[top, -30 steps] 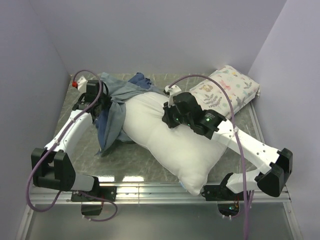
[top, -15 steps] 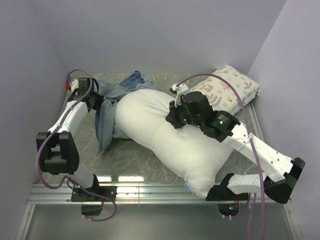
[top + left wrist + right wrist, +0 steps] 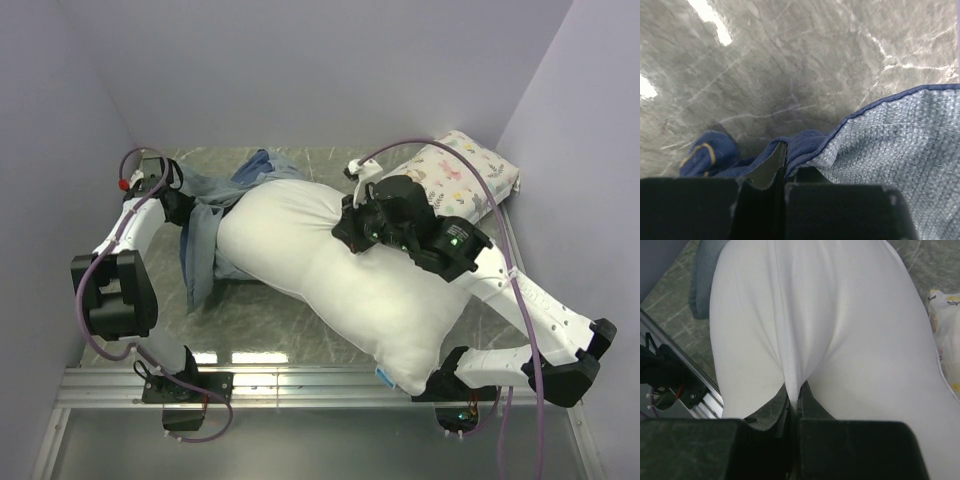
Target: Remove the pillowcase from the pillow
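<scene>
While the pillow [image 3: 330,290] lies diagonally on the surface [image 3: 270,320], near-right to far-left, the right hand [image 3: 794,399] pinches a fold at its middle; farther left, the left hand [image 3: 781,162] clamps the pillowcase [image 3: 900,150], bunched beside the pillow's far-left end, perhaps caught on it.

The grey marble table [image 3: 270,320] carries the white pillow [image 3: 330,275] diagonally across its middle, the pillowcase [image 3: 200,245] bunched at the far left, and a printed pillow [image 3: 465,180] at the far right.
</scene>
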`<state>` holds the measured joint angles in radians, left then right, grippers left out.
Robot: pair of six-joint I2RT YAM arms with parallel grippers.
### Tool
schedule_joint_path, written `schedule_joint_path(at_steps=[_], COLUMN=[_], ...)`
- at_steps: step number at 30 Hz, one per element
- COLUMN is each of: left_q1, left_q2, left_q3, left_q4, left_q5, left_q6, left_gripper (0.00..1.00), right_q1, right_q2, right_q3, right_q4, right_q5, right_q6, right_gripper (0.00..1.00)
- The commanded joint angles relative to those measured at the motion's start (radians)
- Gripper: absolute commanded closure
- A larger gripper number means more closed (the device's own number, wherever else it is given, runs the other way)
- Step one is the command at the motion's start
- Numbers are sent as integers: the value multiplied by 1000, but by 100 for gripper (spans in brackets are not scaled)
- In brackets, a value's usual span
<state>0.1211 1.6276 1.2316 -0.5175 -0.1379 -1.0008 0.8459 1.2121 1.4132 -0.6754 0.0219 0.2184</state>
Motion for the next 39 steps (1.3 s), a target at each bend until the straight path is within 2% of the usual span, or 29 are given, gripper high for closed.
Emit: schedule_joint_path(at_steps=[1,8,11,12,16,17,19,22,27,28,32,35,39], left_q1=[77,81,81,81,75,75,51,-13,-115,-164,-267,-277,-377], left_q2=[40,60,52,35,-82,-101,-180,-315,-481,-521,-571,-560,-661], left_q3=[37,40,52,45,25,31,20,-24,-125,-139,-219,-231,-394], left_q4=[94,102,129,151,195,183,169,143,125,125,160,120,149], left_q5=[-204,-200,-111,-57,58,79,107,77,31,21,-61,7,-34], left_q6=[-12,11,59,73,157,171,214,246,238,231,238,228,144], left_gripper=[100,100,73,49,15,1,1,1,1,1,1,1,4], right_q1=[-10,-11,-10,-11,-11,-11,-10,-10,-11,-8,-10,-11,-11], right_q2=[-120,-134,-121,-117,-100,-95,-76,-43,-8,0,21,23,17], right_q3=[164,176,196,181,110,101,87,92,98,99,101,99,76], right_q4=[69,71,60,65,115,123,135,140,148,149,149,145,157], right_q5=[78,89,69,69,61,55,59,73,78,78,78,79,98], right_q6=[-22,-19,-20,-17,-1,9,19,42,58,61,64,64,59], right_gripper=[100,100,100,100,100,100,100,100,100,100,100,100,100])
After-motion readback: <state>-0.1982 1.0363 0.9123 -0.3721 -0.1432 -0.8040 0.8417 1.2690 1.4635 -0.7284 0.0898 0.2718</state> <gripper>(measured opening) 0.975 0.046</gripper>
